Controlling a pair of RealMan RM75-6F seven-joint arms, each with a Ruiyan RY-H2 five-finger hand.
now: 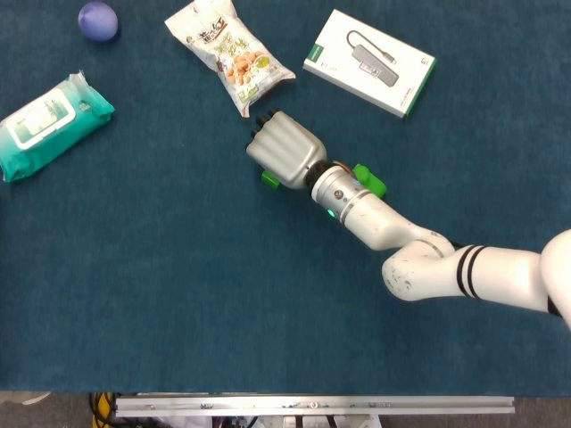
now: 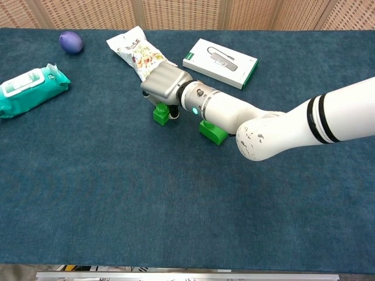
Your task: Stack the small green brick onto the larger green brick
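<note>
— Since the right hand [image 2: 165, 85] covers most of it, what shows of the small green brick [image 2: 160, 113]?

— A bright green block with a stud on top, poking out below the hand's silver shell in the chest view. In the head view only a green sliver [image 1: 269, 177] shows at the hand's lower edge. The fingers curl down around it, apparently gripping it, though the contact itself is hidden.

— Which way does it run?

— Too little shows to tell its long axis; the stud points up.

— And the larger green brick [image 2: 212, 132]?

— It sits on the blue tabletop [image 2: 117, 193] just right of the small brick, under the right forearm. Its long axis runs roughly away from the snack bag [image 2: 137, 52], toward the lower right. The arm hides its far half; overhead, only one end [image 1: 368, 181] peeks out beside the wrist.

— The left hand?

— In neither view.
</note>
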